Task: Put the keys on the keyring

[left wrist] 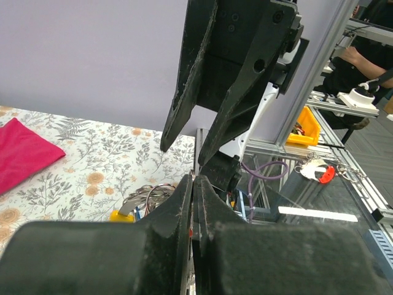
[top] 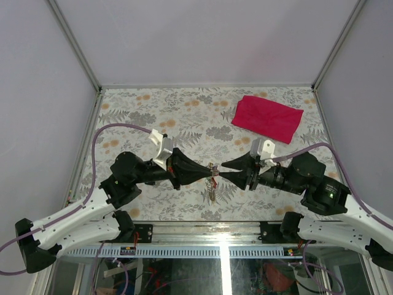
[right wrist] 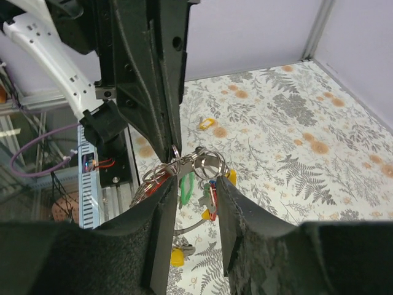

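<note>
Showing the handover point from above: the left gripper [top: 204, 171] and right gripper [top: 227, 174] meet tip to tip over the middle of the flowered table [top: 153, 104]. The keyring [top: 212, 184] hangs just below where the tips meet. A red cloth [top: 267, 118] lies well apart at the far right.

Left wrist view: the left gripper [left wrist: 193, 196] has its fingers pressed fully together. What they pinch is hidden here. Opposite, the right gripper [left wrist: 183, 153] points inward with its jaws parted. Wire loops of the keyring [left wrist: 150, 195] and a yellow tag [left wrist: 120, 215] show lower left.

Right wrist view: the left gripper [right wrist: 174, 147] appears to pinch a silvery loop of the keyring [right wrist: 199, 161] at its very tip. The right gripper [right wrist: 193, 196] straddles the bundle with its fingers [right wrist: 161, 221] apart, gripping nothing. The keys dangle below the ring on a green tag [right wrist: 187, 184] and a red tag [right wrist: 212, 200]. A loose yellow tag [right wrist: 207, 123] lies on the table beyond.

Judgement: the step in hand is a second grasp on the ring. It is best done by closing on a single loop, clear of the dangling tags, while the left pinch stays firm so that the ring cannot swing.
</note>
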Controlling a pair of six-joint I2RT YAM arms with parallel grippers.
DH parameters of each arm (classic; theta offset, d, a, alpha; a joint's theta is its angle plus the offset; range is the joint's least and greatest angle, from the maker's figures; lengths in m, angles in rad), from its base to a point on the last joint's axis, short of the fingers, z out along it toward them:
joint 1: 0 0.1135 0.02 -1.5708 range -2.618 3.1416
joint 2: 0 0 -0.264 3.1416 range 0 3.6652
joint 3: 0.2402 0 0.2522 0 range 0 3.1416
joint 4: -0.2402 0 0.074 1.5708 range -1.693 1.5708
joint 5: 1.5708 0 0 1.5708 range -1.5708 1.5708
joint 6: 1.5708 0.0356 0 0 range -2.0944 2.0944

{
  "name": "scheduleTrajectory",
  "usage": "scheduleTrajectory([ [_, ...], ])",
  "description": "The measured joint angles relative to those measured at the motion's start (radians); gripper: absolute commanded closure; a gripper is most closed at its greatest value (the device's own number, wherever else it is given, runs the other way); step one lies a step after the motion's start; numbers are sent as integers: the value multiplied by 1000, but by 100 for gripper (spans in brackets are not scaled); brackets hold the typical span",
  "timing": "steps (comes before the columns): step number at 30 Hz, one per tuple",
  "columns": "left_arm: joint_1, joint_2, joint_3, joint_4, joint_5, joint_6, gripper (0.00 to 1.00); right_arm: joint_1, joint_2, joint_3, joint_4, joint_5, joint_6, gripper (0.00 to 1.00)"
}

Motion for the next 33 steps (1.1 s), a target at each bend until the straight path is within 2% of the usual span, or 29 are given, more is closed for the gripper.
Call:
scheduleTrajectory([
  [6, -1, 1, 0, 11, 34, -3, 100, 0, 26, 0, 0, -80, -45, 65],
  [9, -3, 2, 0, 20, 40, -4, 100, 0, 40, 3, 0, -111, -56, 70],
  [13, -5, 2, 0, 29, 47, -4, 100, 0, 59, 7, 1, -153, -61, 72],
  [21, -5, 2, 0, 33, 53, -4, 100, 0, 72, 8, 10, -184, -61, 81],
  [28, -5, 0, 0, 40, 56, -4, 100, 0, 73, 8, 21, -196, -56, 99],
  [33, -5, -2, 0, 40, 63, -4, 97, 0, 75, 11, 16, -204, -53, 100],
])
